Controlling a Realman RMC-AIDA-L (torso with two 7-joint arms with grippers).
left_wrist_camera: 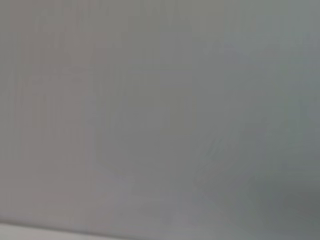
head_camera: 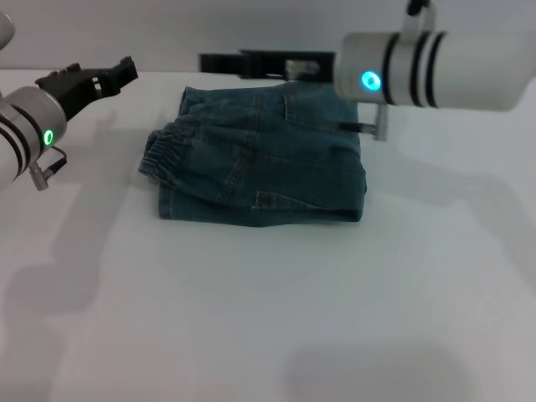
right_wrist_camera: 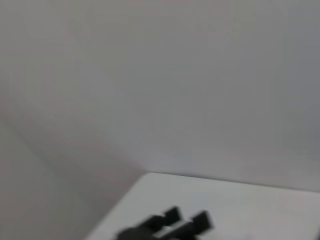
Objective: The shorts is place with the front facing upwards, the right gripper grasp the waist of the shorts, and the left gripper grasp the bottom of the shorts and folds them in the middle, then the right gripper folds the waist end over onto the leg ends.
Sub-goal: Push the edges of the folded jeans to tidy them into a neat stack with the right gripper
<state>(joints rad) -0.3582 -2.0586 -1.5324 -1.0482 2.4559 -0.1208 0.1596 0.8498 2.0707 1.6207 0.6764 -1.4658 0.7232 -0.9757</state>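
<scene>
The shorts lie folded into a compact blue-green denim bundle at the middle back of the white table. Their puckered elastic waistband rests on top at the bundle's left side. I cannot make out the leg hems. My left gripper, on the green-lit arm, hovers at the far left, apart from the shorts and holding nothing. My right gripper, on the blue-lit arm, reaches leftward just behind the shorts' far edge, above the table and clear of the cloth. A black gripper shows low in the right wrist view.
The white table stretches wide in front of the bundle. The right arm's white cylinder hangs over the back right. A plain grey wall stands behind the table; the left wrist view shows only a blank grey surface.
</scene>
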